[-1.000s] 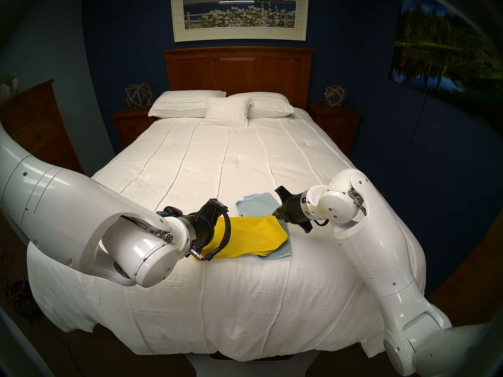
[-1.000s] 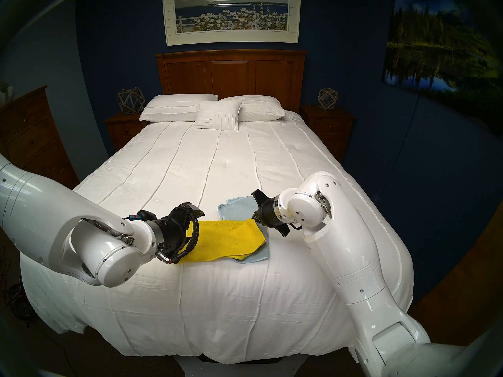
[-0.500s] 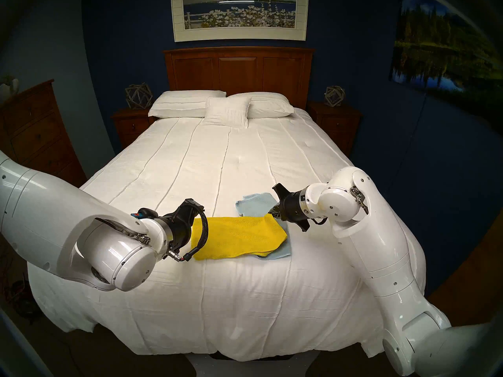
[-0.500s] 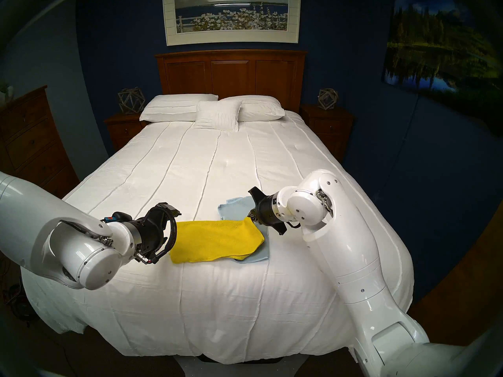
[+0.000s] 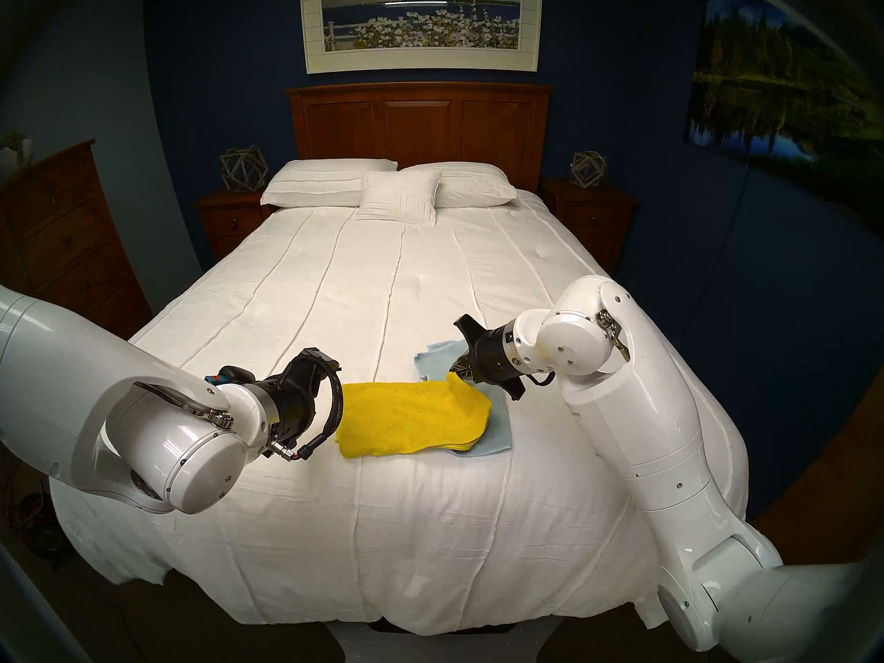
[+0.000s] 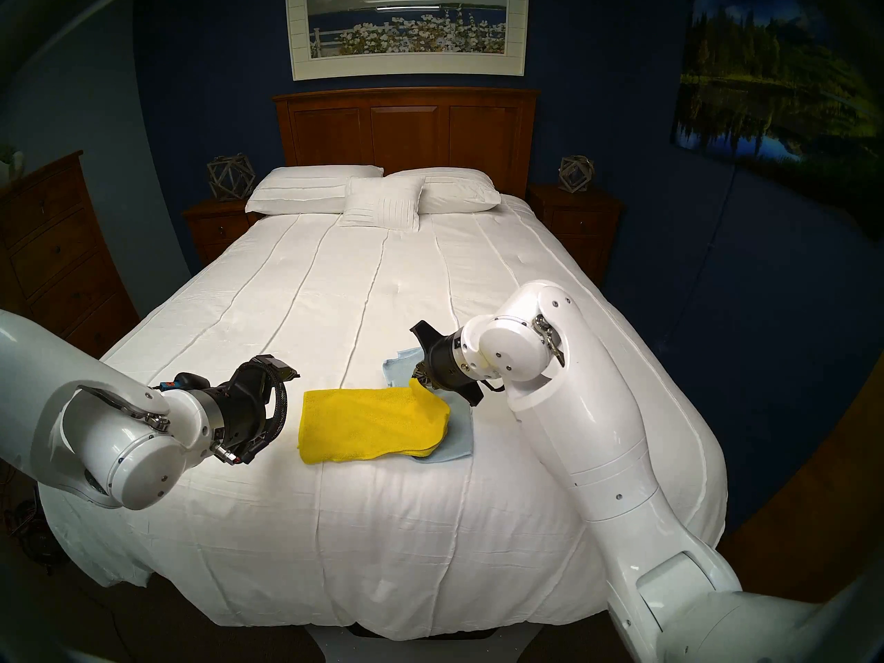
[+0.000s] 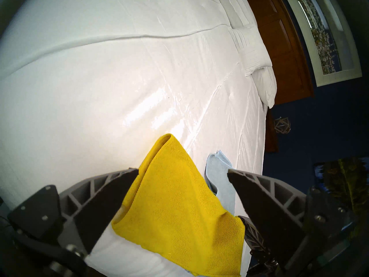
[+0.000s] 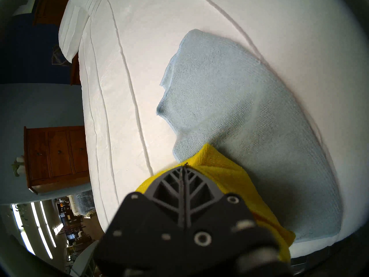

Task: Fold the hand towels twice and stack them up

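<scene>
The yellow hand towel (image 5: 411, 418) lies folded on the white bedspread (image 5: 363, 289) near the foot of the bed, its right end resting on the pale blue hand towel (image 5: 437, 360). My right gripper (image 5: 457, 369) is shut on the yellow towel's far right corner and holds it lifted and curled leftward; the right wrist view shows the closed fingers (image 8: 184, 166) over yellow cloth (image 8: 229, 170) and the blue towel (image 8: 249, 110). My left gripper (image 7: 182, 171) is open and empty, just left of the yellow towel (image 7: 175, 206) and not touching it.
Three white pillows (image 5: 397, 188) lie at the wooden headboard (image 5: 416, 121). Nightstands (image 5: 229, 217) (image 5: 588, 207) flank the bed, and a dresser (image 5: 62, 217) stands at the far left. The bedspread drops off at the foot edge just in front of the towels.
My left arm has drawn back to the left, off the yellow towel. My right gripper has risen and moved left, carrying the towel's far right corner with it.
</scene>
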Robot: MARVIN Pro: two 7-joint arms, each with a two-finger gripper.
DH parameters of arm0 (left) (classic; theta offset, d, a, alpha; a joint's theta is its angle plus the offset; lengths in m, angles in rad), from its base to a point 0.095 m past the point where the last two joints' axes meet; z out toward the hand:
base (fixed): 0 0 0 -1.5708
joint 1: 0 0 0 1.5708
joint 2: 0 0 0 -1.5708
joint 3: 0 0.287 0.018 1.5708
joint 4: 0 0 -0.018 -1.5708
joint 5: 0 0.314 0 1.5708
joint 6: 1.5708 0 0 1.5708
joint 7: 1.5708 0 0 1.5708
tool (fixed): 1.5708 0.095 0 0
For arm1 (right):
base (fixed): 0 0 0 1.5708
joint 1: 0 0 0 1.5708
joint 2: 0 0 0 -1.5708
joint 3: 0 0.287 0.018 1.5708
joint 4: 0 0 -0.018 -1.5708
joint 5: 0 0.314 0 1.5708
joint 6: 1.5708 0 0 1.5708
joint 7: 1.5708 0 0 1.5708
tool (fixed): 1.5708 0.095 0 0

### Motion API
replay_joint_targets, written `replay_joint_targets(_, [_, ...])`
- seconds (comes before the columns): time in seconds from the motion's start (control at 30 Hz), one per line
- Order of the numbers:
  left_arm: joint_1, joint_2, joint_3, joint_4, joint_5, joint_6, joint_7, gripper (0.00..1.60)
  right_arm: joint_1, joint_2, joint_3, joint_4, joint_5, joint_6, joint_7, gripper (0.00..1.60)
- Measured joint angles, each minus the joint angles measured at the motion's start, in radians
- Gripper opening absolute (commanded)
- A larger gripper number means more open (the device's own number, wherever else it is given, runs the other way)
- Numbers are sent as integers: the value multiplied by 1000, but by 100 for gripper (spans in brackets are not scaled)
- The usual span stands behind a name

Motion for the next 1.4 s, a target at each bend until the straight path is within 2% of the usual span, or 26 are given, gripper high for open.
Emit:
replay_joint_targets(0.37, [-58,-10,52,-9,0,39,-14,160,64,-57,-50,93,2,-13,-18,0])
replay_joint_targets(0.97, [-114,-34,96,-13,1,83,-37,160,145,-154,-128,225,-2,-27,21,0])
replay_joint_targets(1.4, [-152,-38,166,-25,1,85,-54,160,186,-220,-173,327,-24,-32,67,0])
